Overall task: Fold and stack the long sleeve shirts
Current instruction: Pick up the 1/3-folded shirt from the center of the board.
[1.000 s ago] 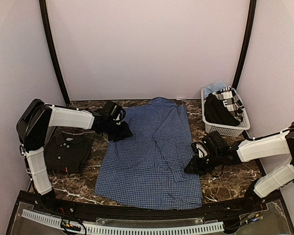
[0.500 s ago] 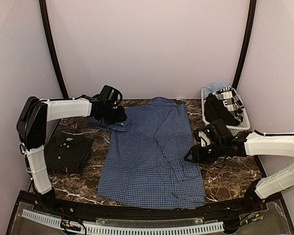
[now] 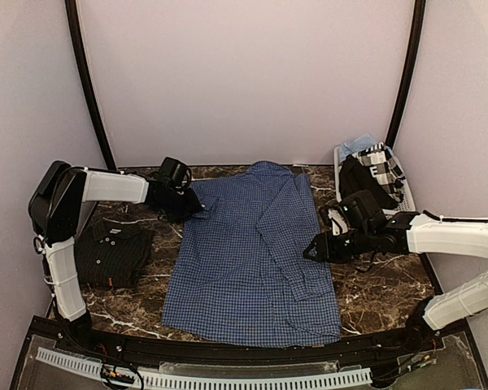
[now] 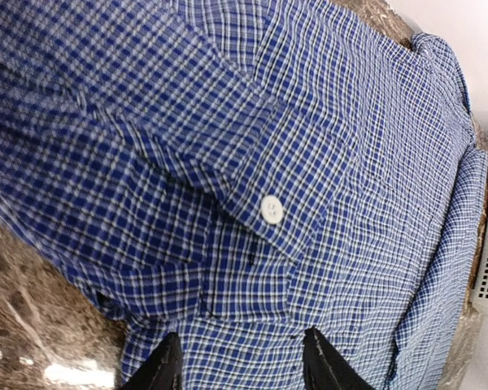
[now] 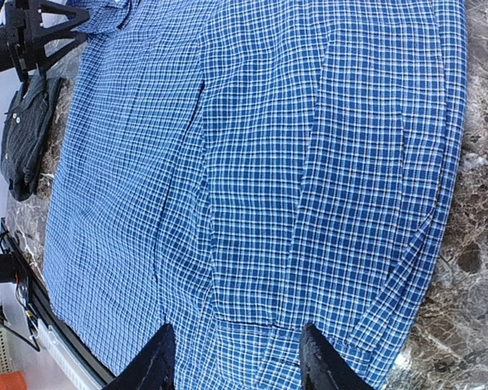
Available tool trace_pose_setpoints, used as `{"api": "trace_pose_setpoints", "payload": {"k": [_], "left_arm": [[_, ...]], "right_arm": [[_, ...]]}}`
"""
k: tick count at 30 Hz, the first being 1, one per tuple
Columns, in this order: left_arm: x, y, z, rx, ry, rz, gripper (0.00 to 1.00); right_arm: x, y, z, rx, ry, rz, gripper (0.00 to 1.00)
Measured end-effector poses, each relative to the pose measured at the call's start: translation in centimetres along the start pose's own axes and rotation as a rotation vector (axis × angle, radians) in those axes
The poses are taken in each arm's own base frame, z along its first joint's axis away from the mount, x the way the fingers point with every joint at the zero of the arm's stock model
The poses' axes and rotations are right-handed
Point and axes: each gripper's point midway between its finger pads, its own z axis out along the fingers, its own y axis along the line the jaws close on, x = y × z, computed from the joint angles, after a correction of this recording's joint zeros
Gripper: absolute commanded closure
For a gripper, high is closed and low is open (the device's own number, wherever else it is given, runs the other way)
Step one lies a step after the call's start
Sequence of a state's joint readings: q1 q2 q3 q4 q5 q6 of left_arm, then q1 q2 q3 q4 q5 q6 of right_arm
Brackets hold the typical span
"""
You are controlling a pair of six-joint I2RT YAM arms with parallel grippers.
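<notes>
A blue checked long sleeve shirt (image 3: 252, 260) lies spread flat on the marble table (image 3: 390, 292). A near-black shirt (image 3: 114, 252) lies folded at the left, with a small orange tag on its near edge. My left gripper (image 3: 185, 207) hovers open over the blue shirt's back left corner. In the left wrist view its gripper (image 4: 242, 370) is spread above a cuff with a white button (image 4: 271, 209). My right gripper (image 3: 313, 250) is open over the shirt's right edge. The right wrist view shows that gripper (image 5: 237, 361) spread above flat checked cloth (image 5: 309, 162), holding nothing.
A white slatted basket (image 3: 378, 215) with dark and striped clothes stands at the back right, just behind my right arm. Pale walls close in the table on three sides. A black rail (image 3: 228, 353) runs along the near edge.
My right gripper has opened, let go of the shirt's right edge and shifted slightly back. My left gripper moved slightly toward the back left and now hovers over the cuff.
</notes>
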State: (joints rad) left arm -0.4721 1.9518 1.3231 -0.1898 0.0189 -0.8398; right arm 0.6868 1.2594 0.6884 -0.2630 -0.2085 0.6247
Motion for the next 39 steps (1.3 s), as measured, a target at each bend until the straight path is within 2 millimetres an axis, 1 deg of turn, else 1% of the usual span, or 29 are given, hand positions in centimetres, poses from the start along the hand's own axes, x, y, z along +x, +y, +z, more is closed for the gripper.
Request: {"api": "trace_pose_setpoints", "payload": {"k": [1, 3, 7, 10, 14, 20, 24, 28, 35, 39], "left_arm": [[0.6, 0.1, 0.3, 0.014, 0.015, -0.034, 0.51], [1.3, 0.1, 0.7, 0.039, 0.031, -0.095, 0.51], [1.8, -0.3, 1.1, 0.094, 0.033, -0.206, 0.52], [1.7, -0.7, 1.3, 0.128, 0.023, -0.270, 0.54], [0.7, -1.5, 1.1, 0.166, -0.007, -0.332, 0.57], [-0.3, -1.9, 1.2, 0.190, -0.050, -0.401, 0.60], [-0.3, -1.7, 1.4, 0.186, -0.054, -0.433, 0.60], [0.1, -1.2, 1.6, 0.179, -0.048, -0.454, 0.60], [2.1, 1.0, 2.4, 0.133, -0.018, -0.481, 0.60], [1.9, 0.8, 2.4, 0.145, -0.024, -0.487, 0.60]], "right_arm": [[0.0, 0.0, 0.0, 0.000, 0.000, 0.000, 0.51], [0.0, 0.0, 0.1, 0.000, 0.001, -0.001, 0.51], [-0.1, 0.1, 0.0, -0.001, -0.001, -0.004, 0.51], [-0.1, 0.1, 0.0, -0.001, -0.001, -0.004, 0.51], [-0.1, 0.1, 0.0, -0.001, -0.001, -0.004, 0.51], [-0.3, 0.3, -0.3, -0.008, -0.012, -0.006, 0.51], [-0.5, 0.5, -0.5, -0.013, -0.020, -0.008, 0.51], [-0.6, 0.6, -0.7, -0.017, -0.027, -0.007, 0.51], [-0.6, 0.6, -0.7, -0.018, -0.027, -0.006, 0.51], [-0.6, 0.6, -0.7, -0.018, -0.027, -0.006, 0.51]]}}
